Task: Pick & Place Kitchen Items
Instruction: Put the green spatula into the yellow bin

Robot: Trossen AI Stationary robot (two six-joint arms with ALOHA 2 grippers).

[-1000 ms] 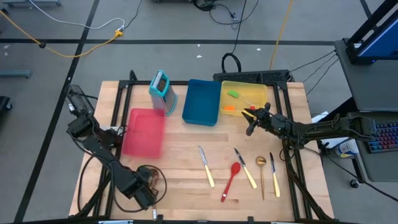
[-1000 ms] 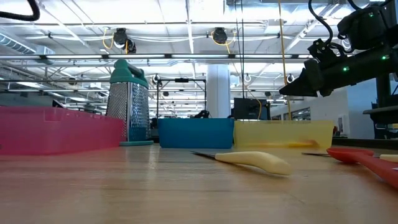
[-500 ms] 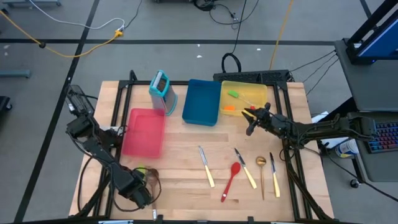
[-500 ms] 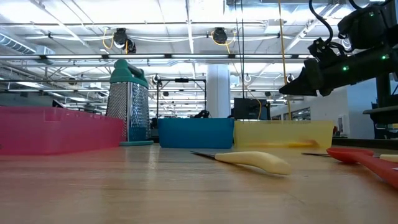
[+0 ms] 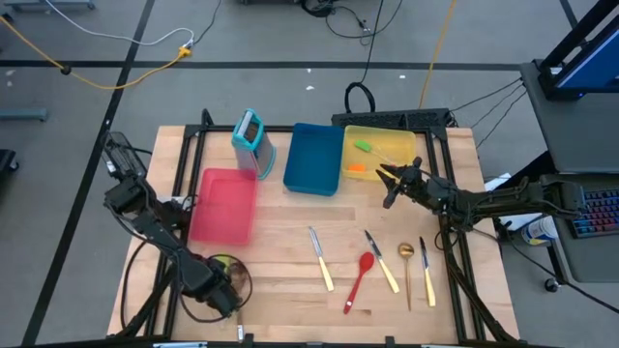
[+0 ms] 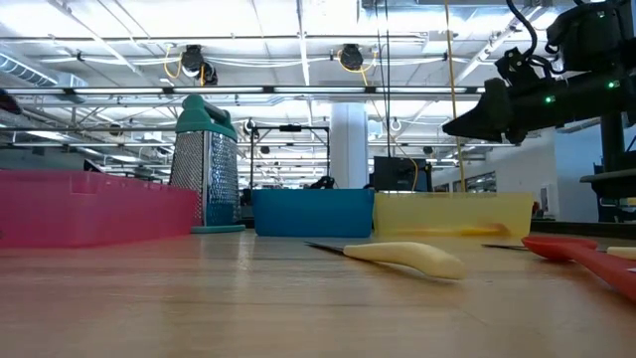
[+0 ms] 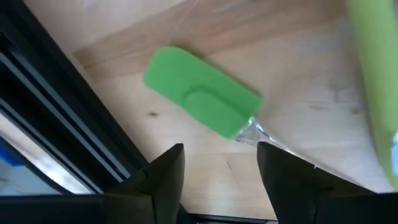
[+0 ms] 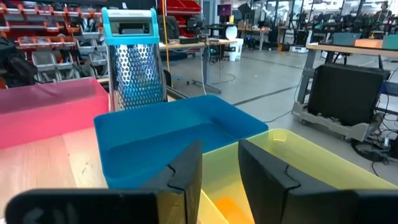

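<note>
green mini spatula [image 7: 202, 107] lies on the wooden table [image 5: 280, 275] at the near left, just past the left gripper [image 7: 221, 171], whose fingers are apart, holding nothing. right gripper [image 5: 387, 186] hangs by the yellow tray [image 5: 406, 145], fingers a little apart, holding nothing.

No legible text or labels

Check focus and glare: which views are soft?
Left wrist view: green spatula fairly crisp, the green object at the frame's edge blurred. Low view: cream-handled knife and near tabletop soft, ceiling lights bright. High view: evenly lit, no glare on the table.
</note>
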